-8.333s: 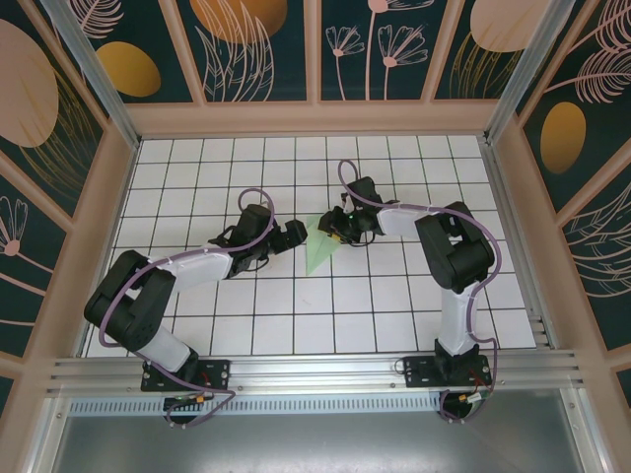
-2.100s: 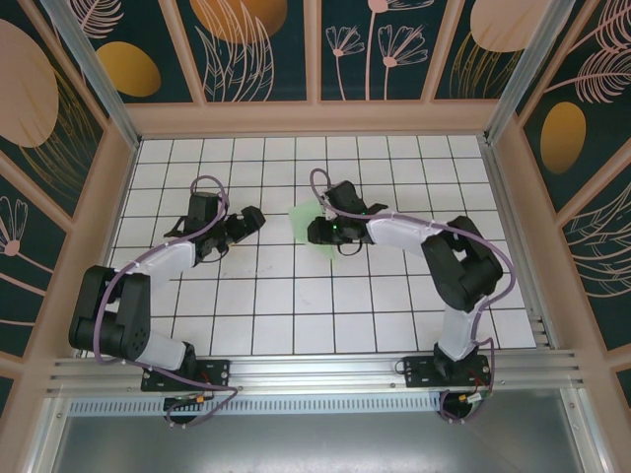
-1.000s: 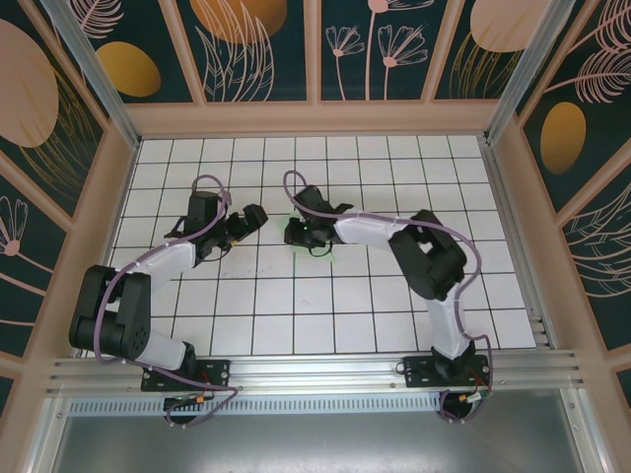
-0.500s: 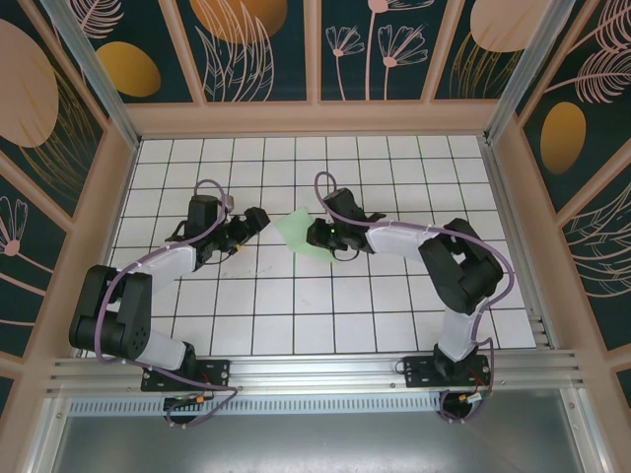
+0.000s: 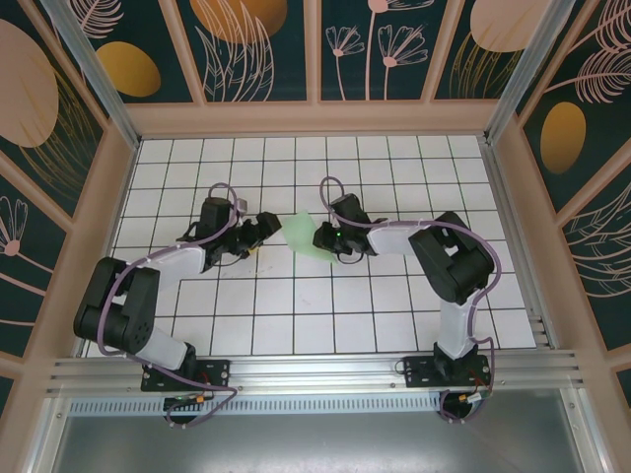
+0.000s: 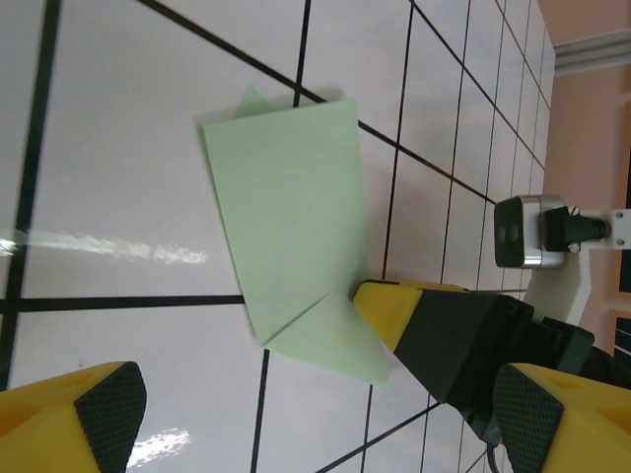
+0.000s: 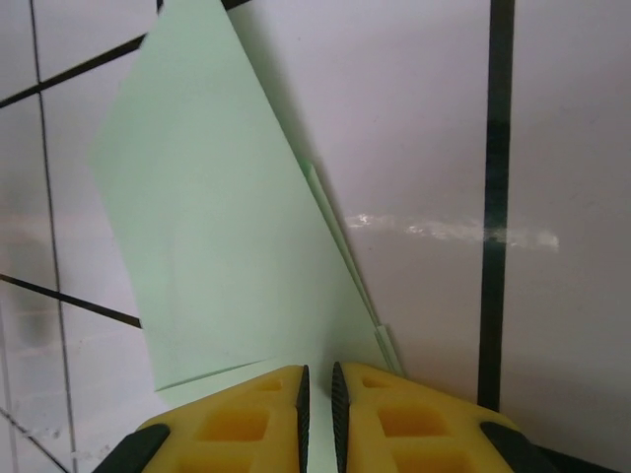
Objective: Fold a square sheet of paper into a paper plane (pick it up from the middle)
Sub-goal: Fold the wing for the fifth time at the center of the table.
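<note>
Right, the count first: two arms, two grippers, and one pale green sheet of paper [image 5: 303, 235] on the white gridded table [image 5: 296, 305]. From the top view the sheet sits mid-table, directly between the two grippers, with the left gripper [image 5: 268, 225] on one side and the right gripper [image 5: 321, 239] on the other. The right gripper's wrist view shows its yellow fingers [image 7: 246, 409] drawn in to a thin slit, and the sheet lies beneath them, so the right gripper [image 7: 317, 394] is over the paper, not pinching it. The sheet is already partly folded, with layered edges showing along its right side. In the left wrist view the sheet [image 6: 291, 207] lies flat across a grid line, a small triangular flap turned over at the corner where the right gripper's yellow tip [image 6: 389, 305] meets it. The left gripper [image 6: 320, 419] stands spread wide, its two padded tips in opposite bottom corners, holding nothing. It faces the sheet from close by, apart from it.
</note>
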